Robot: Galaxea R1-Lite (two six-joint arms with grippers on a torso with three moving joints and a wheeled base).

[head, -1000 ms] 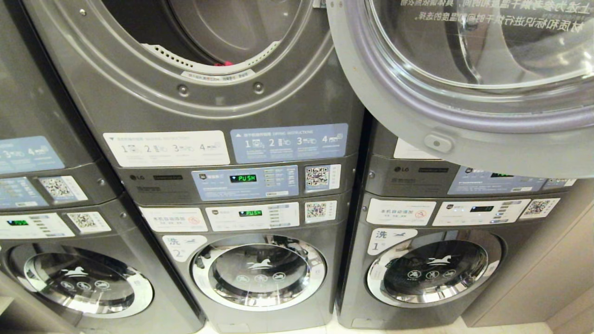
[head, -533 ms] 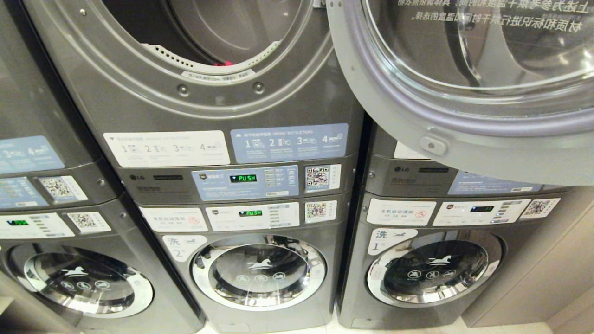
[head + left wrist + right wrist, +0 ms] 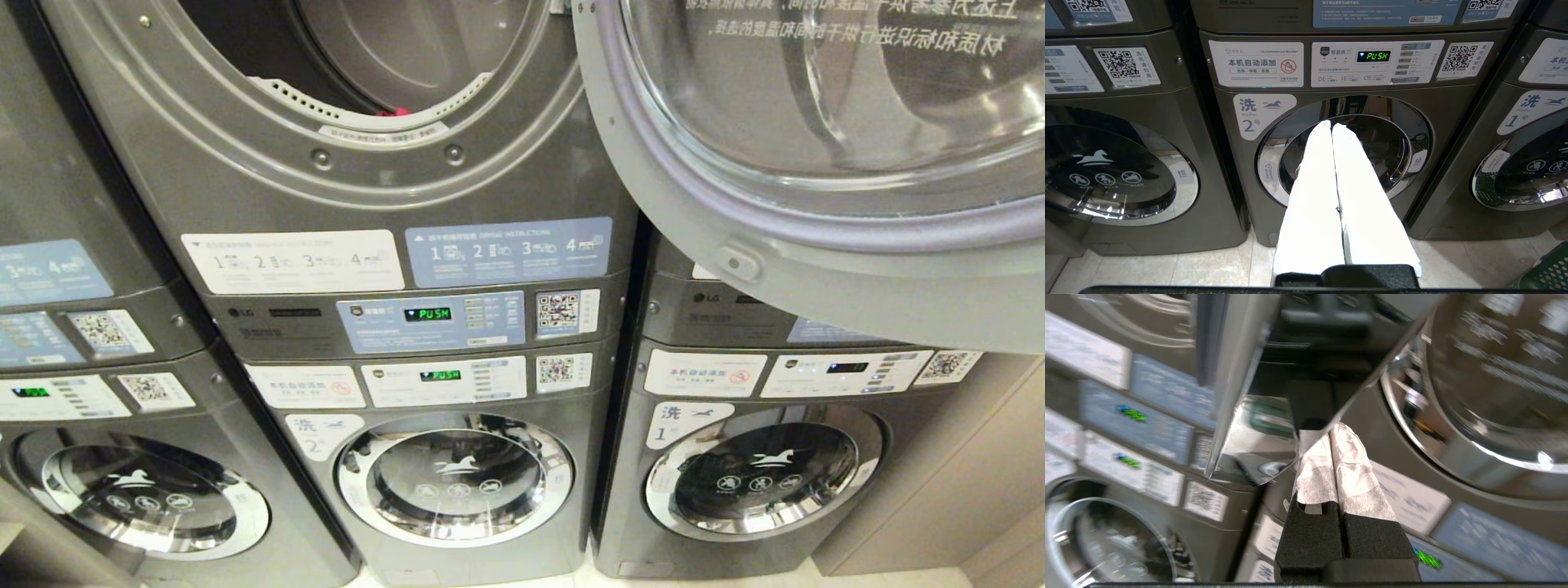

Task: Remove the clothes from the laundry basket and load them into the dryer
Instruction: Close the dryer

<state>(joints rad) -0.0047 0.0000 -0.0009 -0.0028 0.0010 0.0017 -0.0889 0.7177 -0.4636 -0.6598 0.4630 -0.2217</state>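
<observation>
The dryer [image 3: 245, 155] stands open at the top centre of the head view, and a small scrap of the red clothes [image 3: 397, 110] shows at the drum's lip. Its round glass door [image 3: 816, 269] hangs open on the right. In the right wrist view my right gripper [image 3: 1331, 428] is shut with nothing in it, its white-wrapped tips against the door's shiny rim [image 3: 1237, 416]. My left gripper [image 3: 1331, 125] is shut and empty, parked low and pointing at washer number 2 [image 3: 1343, 151]. A corner of the dark green laundry basket [image 3: 1546, 271] shows on the floor.
Grey stacked machines fill the view, with washers [image 3: 457, 478] below and control panels [image 3: 433, 318] between. Another stack [image 3: 759, 474] stands to the right under the open door. Beige floor tiles [image 3: 1167, 269] run in front of the machines.
The dryer door has swung further, its lower rim now lower and more to the left in the head view. The left arm has not moved.
</observation>
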